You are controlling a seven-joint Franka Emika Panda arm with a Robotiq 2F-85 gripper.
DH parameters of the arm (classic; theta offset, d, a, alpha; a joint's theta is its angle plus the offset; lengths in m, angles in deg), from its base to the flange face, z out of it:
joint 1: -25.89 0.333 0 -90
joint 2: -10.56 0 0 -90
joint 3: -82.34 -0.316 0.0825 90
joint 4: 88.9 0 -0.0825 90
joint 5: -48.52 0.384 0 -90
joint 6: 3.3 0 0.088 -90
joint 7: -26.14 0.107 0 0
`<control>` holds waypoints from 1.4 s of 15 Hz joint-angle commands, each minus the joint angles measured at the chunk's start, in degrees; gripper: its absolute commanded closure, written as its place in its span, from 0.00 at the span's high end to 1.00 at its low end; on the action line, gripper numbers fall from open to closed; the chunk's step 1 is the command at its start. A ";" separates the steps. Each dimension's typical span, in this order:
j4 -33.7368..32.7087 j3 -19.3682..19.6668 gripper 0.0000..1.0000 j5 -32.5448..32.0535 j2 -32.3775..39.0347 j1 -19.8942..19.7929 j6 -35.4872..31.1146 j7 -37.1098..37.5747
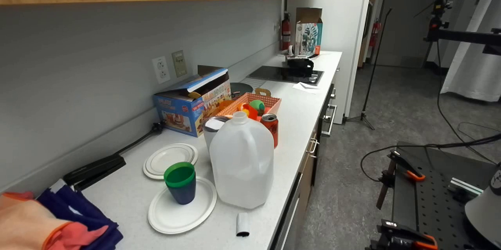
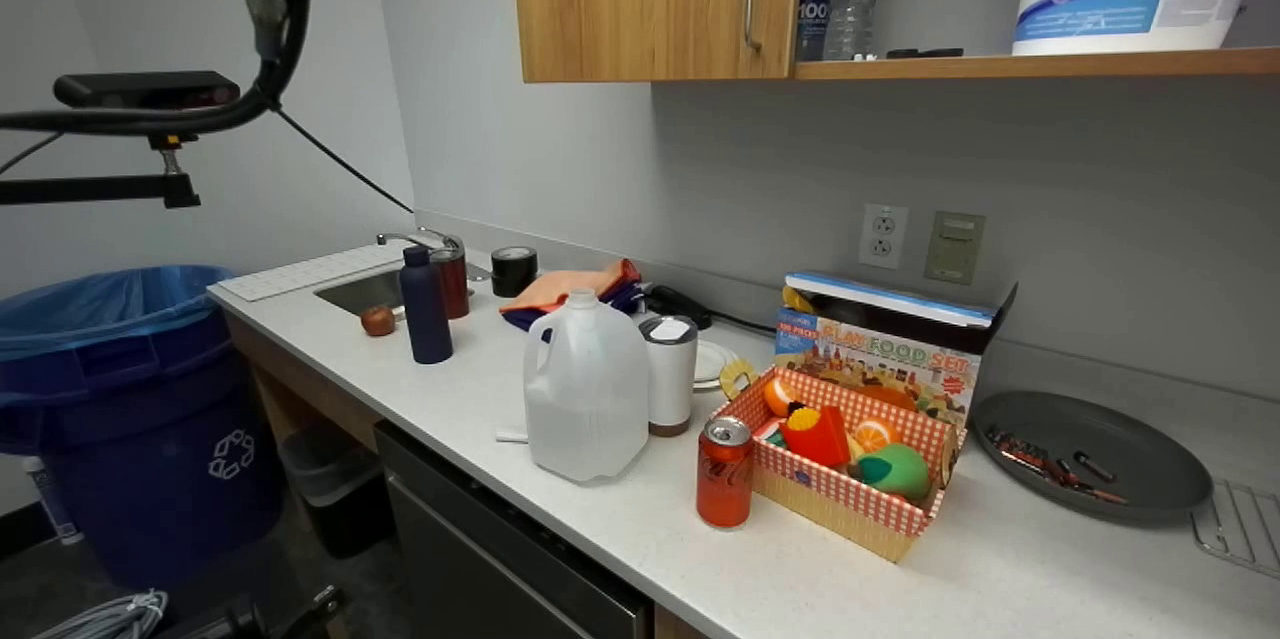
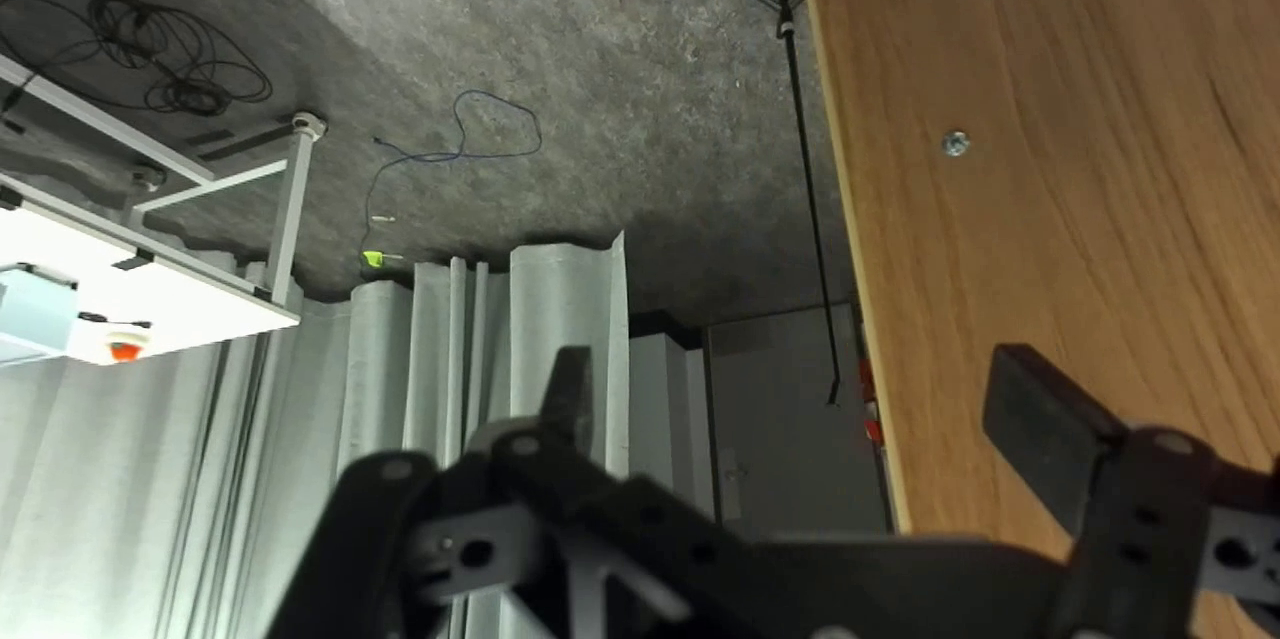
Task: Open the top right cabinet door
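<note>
In the wrist view the empty fingers [image 3: 1045, 434], spread wide, flank the edge of the swung-out cabinet door [image 3: 1080, 189] — likely placed to push it farther.

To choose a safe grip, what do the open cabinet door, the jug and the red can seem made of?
The cabinet door looks like satin wood, by its brown grain, though laminate is possible. The jug is probably plastic: cloudy, translucent, with a soft sheen. The red can seems to be glossy printed metal, given its silvery top.
</note>
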 commanded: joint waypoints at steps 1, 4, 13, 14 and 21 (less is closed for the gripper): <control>-2.81 -0.07 1.00 3.10 -0.56 -0.77 4.30 -5.53; -1.11 -0.57 1.00 1.27 -0.39 -0.91 2.16 -2.62; -1.00 -0.59 1.00 1.25 0.05 -0.88 2.16 -2.53; -1.00 -0.59 1.00 1.25 0.05 -0.88 2.16 -2.53; -1.00 -0.59 1.00 1.25 0.05 -0.88 2.16 -2.53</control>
